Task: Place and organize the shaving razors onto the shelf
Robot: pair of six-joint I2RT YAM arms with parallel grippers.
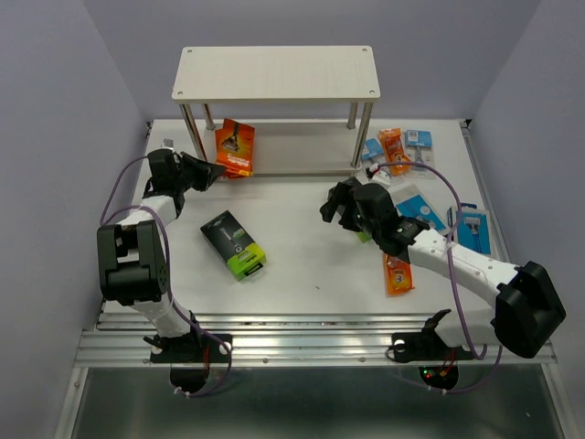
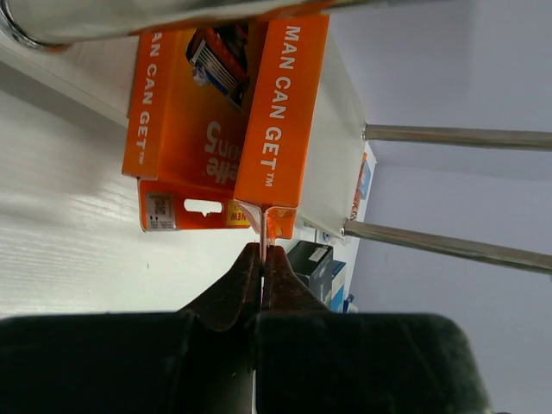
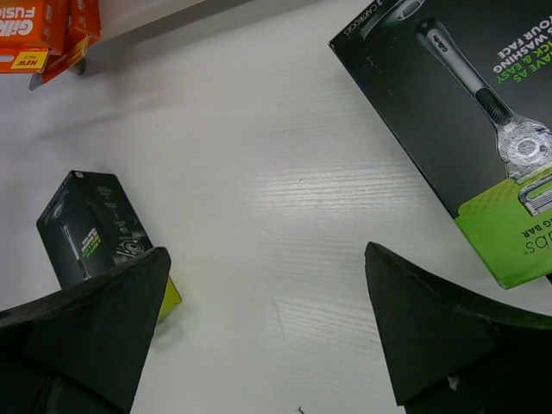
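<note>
Over the white counter (image 1: 302, 265), the left claw (image 2: 262, 252) clenched the orange pack (image 2: 285, 112) by its tab, pack straight ahead at the shelf (image 1: 274, 73) lower tier; right claw (image 3: 266, 252) gaped

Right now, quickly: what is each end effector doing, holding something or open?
Left end effector: closed on the orange razor pack.
Right end effector: open, holding nothing.

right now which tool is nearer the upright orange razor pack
Left. The left tool pinches the orange cardboard razor pack by its edge; the right tool hangs open mid-table, apart.
</note>
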